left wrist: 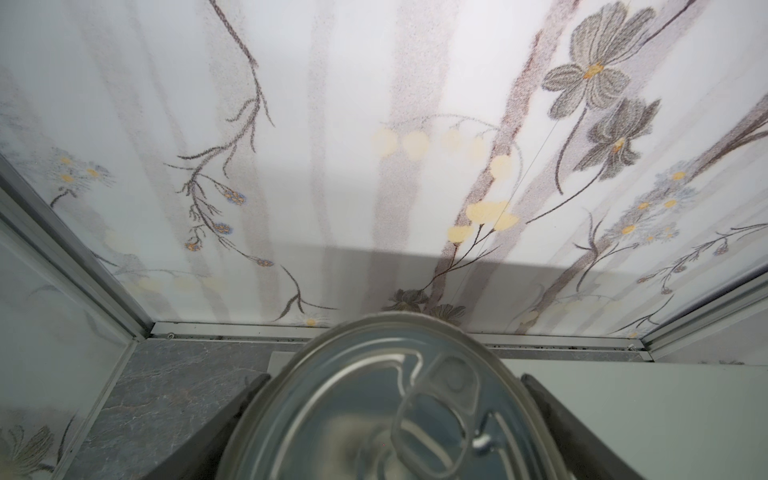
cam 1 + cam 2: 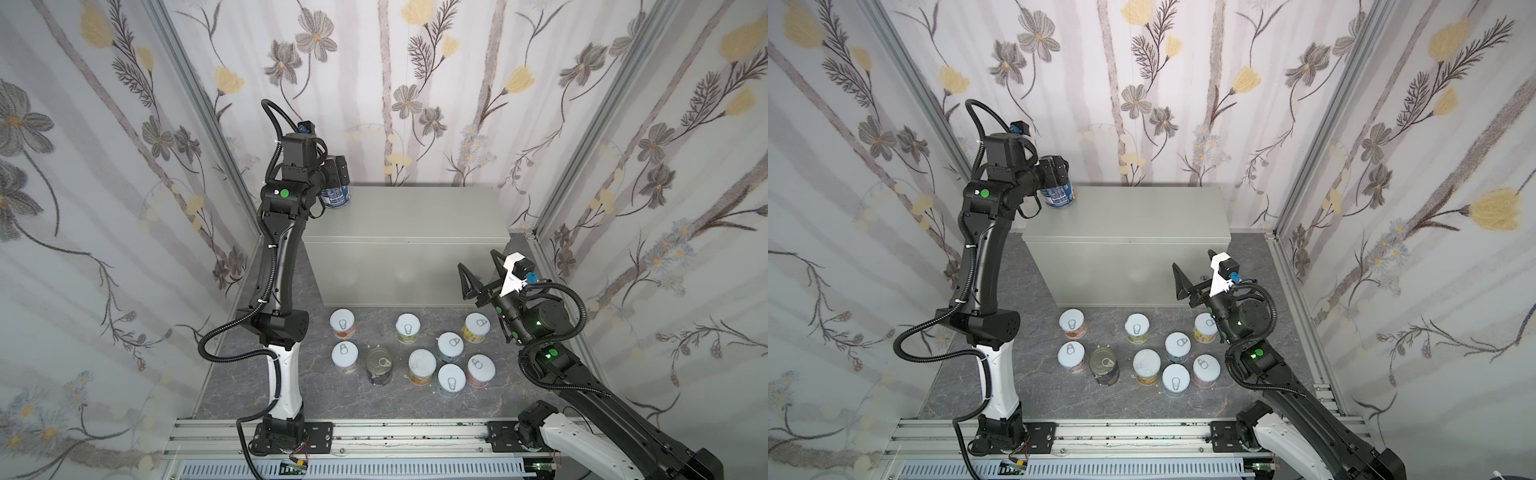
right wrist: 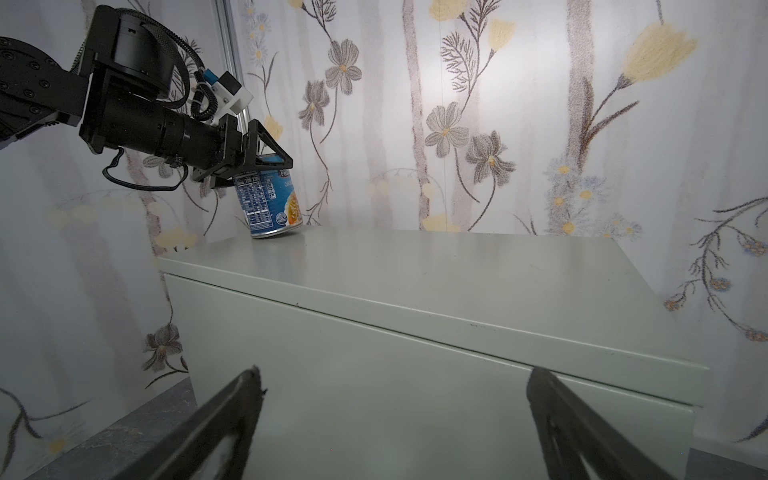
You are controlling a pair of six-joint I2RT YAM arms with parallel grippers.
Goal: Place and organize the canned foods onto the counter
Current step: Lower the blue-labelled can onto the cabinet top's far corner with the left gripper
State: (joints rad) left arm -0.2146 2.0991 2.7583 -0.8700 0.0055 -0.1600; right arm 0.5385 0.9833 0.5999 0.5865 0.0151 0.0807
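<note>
A dark-blue can [image 2: 336,197] [image 2: 1059,197] [image 3: 272,199] leans tilted on the far left corner of the counter [image 2: 415,216] [image 2: 1142,216] [image 3: 457,270], its lower rim touching the top. My left gripper [image 2: 338,174] [image 2: 1061,172] [image 3: 270,160] is opening around its upper part. In the left wrist view its metal pull-tab lid [image 1: 395,407] fills the space between the fingers. A second dark can [image 2: 379,363] [image 2: 1104,363] and several short white-lidded cans [image 2: 342,322] [image 2: 1177,345] stand on the floor in front. My right gripper [image 2: 478,259] [image 2: 1192,258] [image 3: 394,370] hovers open and empty by the counter's front right.
Dark marbled floor [image 2: 316,399] runs from the counter to the aluminium rail [image 2: 374,432] at the front. Flowered wall panels [image 2: 415,104] close in the back and both sides. The left arm's elbow [image 2: 282,324] stands just left of the floor cans.
</note>
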